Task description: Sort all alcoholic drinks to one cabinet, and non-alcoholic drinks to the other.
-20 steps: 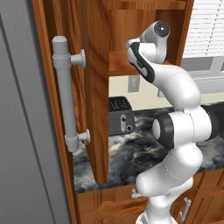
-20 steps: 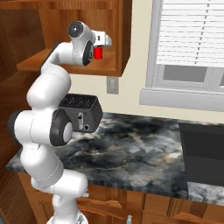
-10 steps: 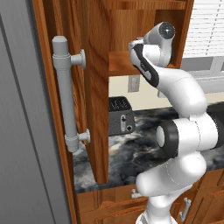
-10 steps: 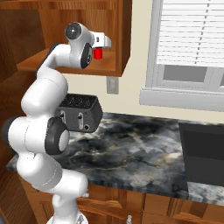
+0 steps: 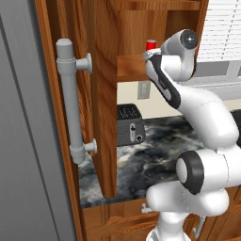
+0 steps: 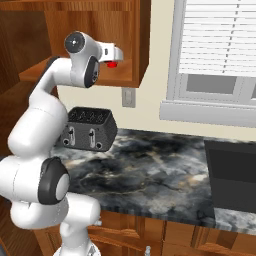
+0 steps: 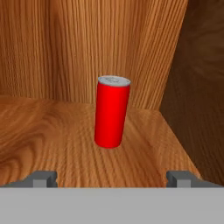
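**Red can on the cabinet shelf**

Left base view: the can [image 5: 151, 45] is peeking over the wood-grain cabinet [image 5: 136, 28] shelf.

Right base view: the arm is reaching into the cabinet above a ribbed black toaster [image 6: 89, 129].

Hand view: the gripper [image 7: 112, 178] is gaping wide, holding nothing; the smooth, unlabelled can is standing upright, apart.

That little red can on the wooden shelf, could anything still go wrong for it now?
The small red can stands upright on the reddish-brown wooden cabinet shelf, free of the open gripper. Its fingertips sit close in front, so a careless move could perhaps tip the can. The arm is also near the cabinet's side wall and might bump it.
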Motion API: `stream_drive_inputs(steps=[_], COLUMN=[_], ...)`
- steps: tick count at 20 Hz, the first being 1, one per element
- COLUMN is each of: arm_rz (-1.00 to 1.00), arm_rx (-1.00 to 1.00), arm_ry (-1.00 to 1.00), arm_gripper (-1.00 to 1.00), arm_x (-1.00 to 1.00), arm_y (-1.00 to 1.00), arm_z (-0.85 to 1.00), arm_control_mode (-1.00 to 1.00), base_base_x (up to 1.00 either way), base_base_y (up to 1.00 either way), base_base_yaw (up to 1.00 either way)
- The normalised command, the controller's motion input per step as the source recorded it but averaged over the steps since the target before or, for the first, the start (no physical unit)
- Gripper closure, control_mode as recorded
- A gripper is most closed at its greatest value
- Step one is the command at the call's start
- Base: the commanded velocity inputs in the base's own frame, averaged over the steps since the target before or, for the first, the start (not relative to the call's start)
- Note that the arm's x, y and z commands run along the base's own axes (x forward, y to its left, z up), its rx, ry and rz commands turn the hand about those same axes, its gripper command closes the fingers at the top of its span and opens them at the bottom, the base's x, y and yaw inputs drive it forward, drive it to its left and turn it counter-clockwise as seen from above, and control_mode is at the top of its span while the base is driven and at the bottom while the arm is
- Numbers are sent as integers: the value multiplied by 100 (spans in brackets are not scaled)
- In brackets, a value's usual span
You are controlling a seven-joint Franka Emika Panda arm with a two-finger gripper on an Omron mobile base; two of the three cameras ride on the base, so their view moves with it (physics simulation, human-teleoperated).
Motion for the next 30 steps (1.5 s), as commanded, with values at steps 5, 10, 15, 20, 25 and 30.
stream_drive_inputs(steps=[5, 10, 15, 20, 25, 30], arm_rz=[0, -1, 0, 0, 0, 0], arm_rx=[0, 0, 0, 0, 0, 0], arm_ry=[0, 1, 0, 0, 0, -1], arm_gripper=[-100, -100, -100, -100, -100, -100], arm_x=[-58, -54, -52, -52, -49, -46], arm_y=[0, 0, 0, 0, 1, 0], arm_z=[0, 0, 0, 0, 0, 0], arm_control_mode=[-100, -100, -100, -100, -100, -100], base_base_x=[0, 0, 0, 0, 0, 0], base_base_y=[0, 0, 0, 0, 0, 0], base_base_yaw=[0, 0, 0, 0, 0, 0])
